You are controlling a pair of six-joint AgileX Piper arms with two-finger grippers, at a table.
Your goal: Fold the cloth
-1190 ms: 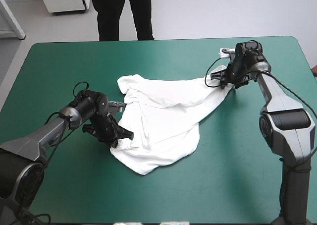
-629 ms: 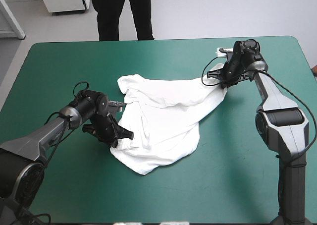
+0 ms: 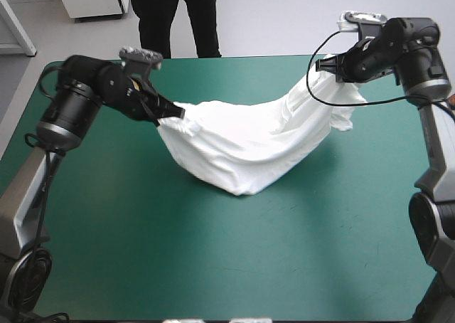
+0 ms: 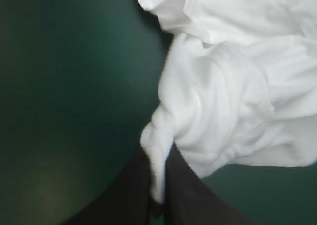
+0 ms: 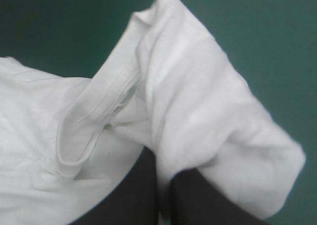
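both arms' jaws nip the shirt [image 3: 242, 149], sagging to the bench [image 3: 213, 266]; such thin grips may slip and drop it.

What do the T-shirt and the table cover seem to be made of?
The T-shirt: probably thin cotton knit, matte white. It sags in soft folds, and a stitched hem shows in the right wrist view. The cover: teal-green, smooth, with a faint sheen, perhaps vinyl or a coated sheet; the look leaves it open.

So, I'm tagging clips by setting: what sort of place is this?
Likely a robotics lab test bench: a teal-green covered table, and two robot arms whose jaws hold a white short-sleeved T-shirt slung between them.
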